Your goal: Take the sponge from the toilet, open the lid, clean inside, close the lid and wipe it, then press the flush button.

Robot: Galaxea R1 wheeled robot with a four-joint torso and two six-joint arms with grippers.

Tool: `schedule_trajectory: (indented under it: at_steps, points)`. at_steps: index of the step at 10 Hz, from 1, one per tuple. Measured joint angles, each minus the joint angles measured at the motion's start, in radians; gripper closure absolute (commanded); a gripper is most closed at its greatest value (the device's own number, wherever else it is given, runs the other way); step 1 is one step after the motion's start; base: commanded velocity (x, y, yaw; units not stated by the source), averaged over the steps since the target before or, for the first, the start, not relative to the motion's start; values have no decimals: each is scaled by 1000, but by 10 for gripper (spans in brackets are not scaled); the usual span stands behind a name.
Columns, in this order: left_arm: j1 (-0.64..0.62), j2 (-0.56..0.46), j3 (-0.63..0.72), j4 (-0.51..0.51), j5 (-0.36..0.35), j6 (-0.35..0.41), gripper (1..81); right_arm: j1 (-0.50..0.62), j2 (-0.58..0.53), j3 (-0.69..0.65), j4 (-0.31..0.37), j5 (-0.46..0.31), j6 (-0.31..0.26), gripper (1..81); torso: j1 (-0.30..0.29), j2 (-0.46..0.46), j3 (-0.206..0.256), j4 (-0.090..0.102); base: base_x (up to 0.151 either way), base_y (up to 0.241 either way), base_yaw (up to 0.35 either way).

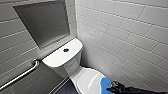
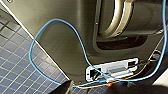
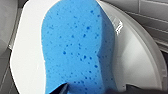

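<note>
Your right jaws are open at one end of the sponge [image 1: 106, 85]; the sponge lies over the front of the closed lid [image 1: 87, 80] of the toilet [image 1: 75, 65]; contact you cannot tell; the flush button [image 1: 66, 50] sits mid tank top.
</note>
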Motion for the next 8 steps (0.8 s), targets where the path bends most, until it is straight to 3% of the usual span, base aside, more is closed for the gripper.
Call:
schedule_trajectory:
  at_steps: [8]
  points:
    - [0, -11, 1, -37, 6, 0, 10, -114, 28, 57, -29, 260, -8, 10, 0, 0, 0, 0, 0, 0, 0]
